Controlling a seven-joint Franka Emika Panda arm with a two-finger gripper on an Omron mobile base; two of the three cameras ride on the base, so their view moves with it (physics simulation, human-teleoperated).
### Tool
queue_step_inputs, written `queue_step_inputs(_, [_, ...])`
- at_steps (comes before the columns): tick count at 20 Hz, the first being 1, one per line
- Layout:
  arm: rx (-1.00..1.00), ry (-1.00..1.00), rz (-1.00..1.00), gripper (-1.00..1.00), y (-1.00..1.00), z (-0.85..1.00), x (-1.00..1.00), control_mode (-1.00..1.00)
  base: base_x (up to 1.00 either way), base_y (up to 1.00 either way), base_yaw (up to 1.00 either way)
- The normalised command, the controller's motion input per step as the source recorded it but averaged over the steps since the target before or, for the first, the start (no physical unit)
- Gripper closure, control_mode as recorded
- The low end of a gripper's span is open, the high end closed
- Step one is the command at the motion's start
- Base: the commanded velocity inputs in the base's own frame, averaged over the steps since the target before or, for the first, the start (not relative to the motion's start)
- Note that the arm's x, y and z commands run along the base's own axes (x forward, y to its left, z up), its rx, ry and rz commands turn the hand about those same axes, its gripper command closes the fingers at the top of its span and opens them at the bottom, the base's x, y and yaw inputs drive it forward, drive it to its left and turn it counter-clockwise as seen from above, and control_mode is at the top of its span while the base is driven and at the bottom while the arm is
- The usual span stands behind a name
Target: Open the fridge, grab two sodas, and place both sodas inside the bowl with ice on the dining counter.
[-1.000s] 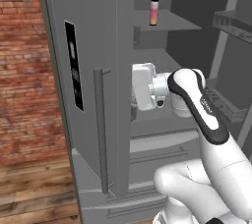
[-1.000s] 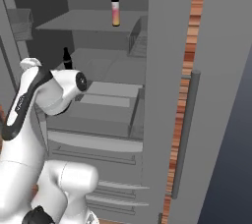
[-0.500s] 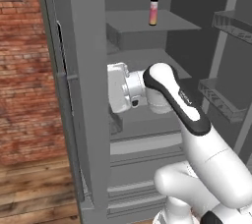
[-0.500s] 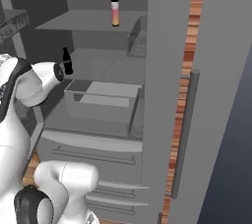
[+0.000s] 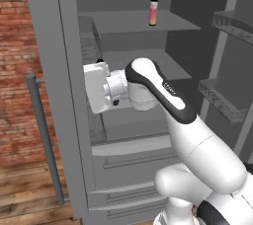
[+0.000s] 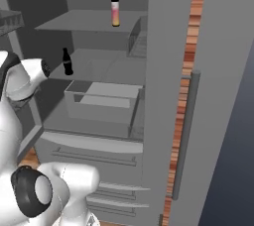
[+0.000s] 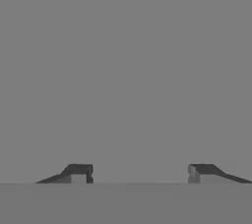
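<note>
The two-finger gripper (image 7: 140, 174) shows in the hand view as two small dark tips low in the frame, well apart with nothing between them, facing a flat featureless grey surface; what that surface is cannot be told. In the left base view the white hand (image 5: 97, 93) sits at centre left, pressed up beside the inner edge of the open grey left door (image 5: 59, 71), and its fingers are hidden behind the hand's body. The tall grey French-door fridge (image 6: 163, 96) stands open. The slim soda bottle with a pink-orange body and black cap (image 5: 153, 10) stands upright on the top grey shelf (image 5: 138, 21), in the upper middle of both base views. The smaller, almost black soda bottle (image 6: 66, 62) stands upright on the shelf below, at upper left of the right base view; in the left base view the hand covers it almost wholly. A grey open-topped drawer bin (image 6: 101, 102) sits just below, with wide drawers under it. A vertical bar handle (image 5: 45, 137) and red brick wall (image 5: 17, 71) fill the left edge, wooden floor (image 5: 29, 194) at lower left.
</note>
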Motion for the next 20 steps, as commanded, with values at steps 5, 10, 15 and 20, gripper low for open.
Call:
queue_step_inputs(5, [-0.14,-0.11,0.0,-1.0,0.16,0.0,-0.3,-1.0,0.0,0.0,0.0])
queue_step_inputs(10, [-0.23,-0.28,-0.03,-1.0,-0.21,0.0,-0.72,-1.0,0.0,0.0,0.0])
queue_step_inputs(15, [-0.26,-0.33,-0.04,-1.0,-0.55,-0.02,-0.76,-1.0,0.0,0.0,0.0])
queue_step_inputs(20, [-0.32,-0.3,-0.1,-1.0,-0.85,-0.06,-0.57,-1.0,0.0,0.0,0.0])
